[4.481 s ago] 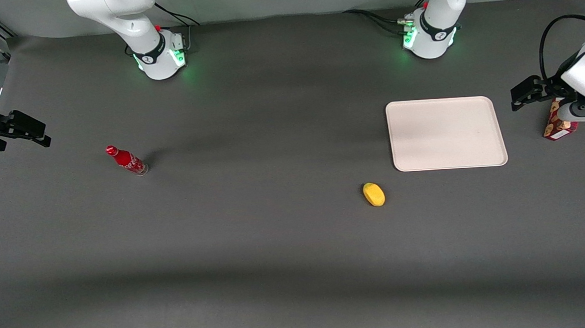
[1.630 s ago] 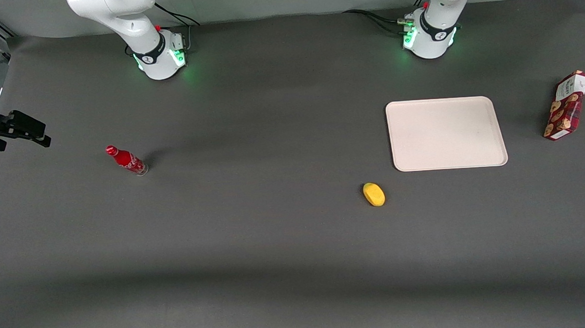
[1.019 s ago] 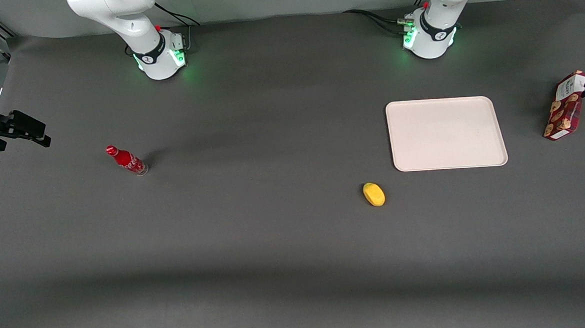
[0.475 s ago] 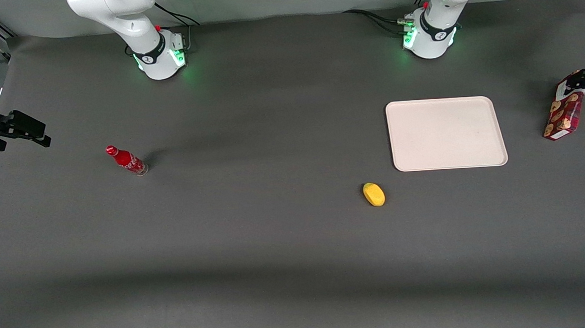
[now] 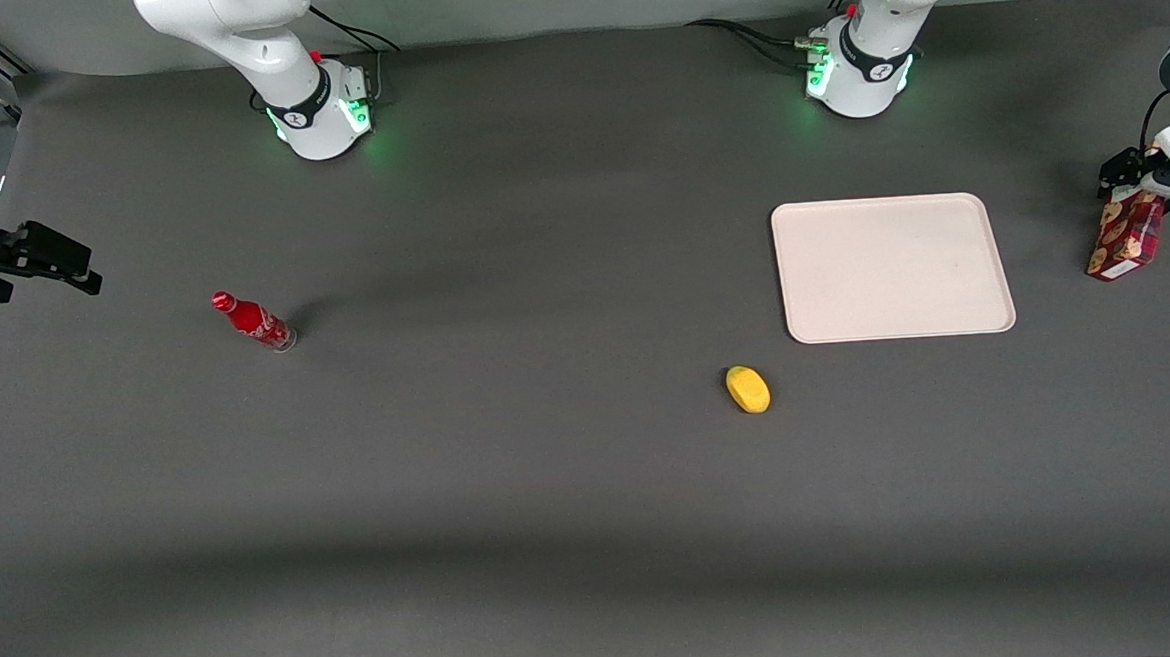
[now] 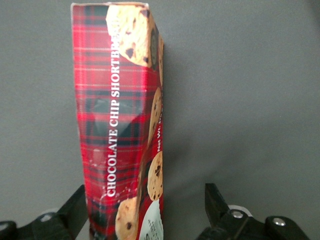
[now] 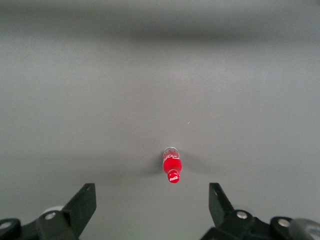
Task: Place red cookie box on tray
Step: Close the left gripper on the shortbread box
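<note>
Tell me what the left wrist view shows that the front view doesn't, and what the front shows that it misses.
Only the left wrist view shows the open hand straddling the red cookie box, plus its CHOCOLATE CHIP SHORTBREAD lettering. Of the two, only the front view shows the tray, still bare, the yellow object nearer the camera, and the red bottle toward the parked arm's end. Both show the box standing on the dark table.

The cookie box (image 6: 117, 135) is dark red tartan plaid with white lettering and tan chocolate-chip cookies printed on it. The black gripper (image 6: 145, 215) sits wide open around its top. The tray (image 5: 892, 267) is plain pale cream, the table (image 5: 514, 492) dark grey, the bottle (image 5: 253, 321) bright red, and the little lumpy thing (image 5: 747, 389) near the tray is yellow.
</note>
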Action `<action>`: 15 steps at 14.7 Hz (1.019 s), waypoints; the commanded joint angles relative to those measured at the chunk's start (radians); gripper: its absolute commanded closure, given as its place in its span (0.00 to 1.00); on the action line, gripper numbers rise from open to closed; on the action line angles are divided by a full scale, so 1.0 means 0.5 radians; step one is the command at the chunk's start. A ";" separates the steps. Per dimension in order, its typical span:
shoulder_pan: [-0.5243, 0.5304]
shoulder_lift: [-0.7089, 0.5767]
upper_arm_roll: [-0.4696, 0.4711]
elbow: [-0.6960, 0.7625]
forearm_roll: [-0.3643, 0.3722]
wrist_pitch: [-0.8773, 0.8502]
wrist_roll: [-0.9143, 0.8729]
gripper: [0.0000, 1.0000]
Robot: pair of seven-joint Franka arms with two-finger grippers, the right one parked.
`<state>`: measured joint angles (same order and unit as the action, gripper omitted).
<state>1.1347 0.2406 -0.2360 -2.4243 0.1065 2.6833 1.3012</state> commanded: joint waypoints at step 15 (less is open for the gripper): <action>-0.008 -0.162 -0.096 0.454 -0.065 -0.683 0.030 1.00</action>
<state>1.1342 0.2319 -0.2601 -2.3047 0.1039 2.5526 1.3124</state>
